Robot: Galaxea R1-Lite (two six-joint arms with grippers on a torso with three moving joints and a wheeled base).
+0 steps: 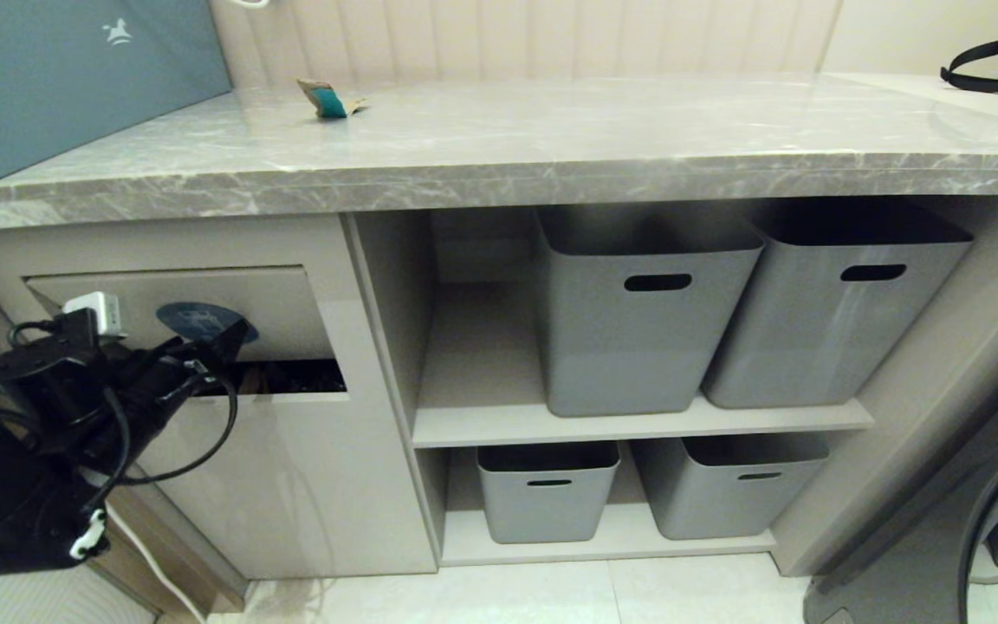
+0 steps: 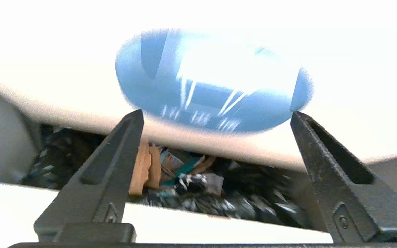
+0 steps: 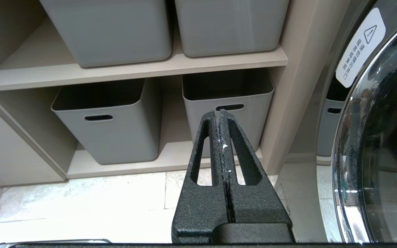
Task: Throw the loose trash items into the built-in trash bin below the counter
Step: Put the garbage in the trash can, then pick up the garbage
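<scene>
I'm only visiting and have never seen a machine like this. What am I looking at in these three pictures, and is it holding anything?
It is a two-armed robot tidying up. The wide picture comes from its head; the other two from cameras on its wrists. The left gripper is at the trash bin flap under the counter, fingers open and empty; cardboard already lies in the bin. One cardboard scrap is on the counter, near the back wall. The right gripper is shut, holds nothing and points toward grey tubs on shelves beside the bin.

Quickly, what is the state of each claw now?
Left claw: open, empty, at the trash bin flap.
Right claw: closed, empty.
</scene>
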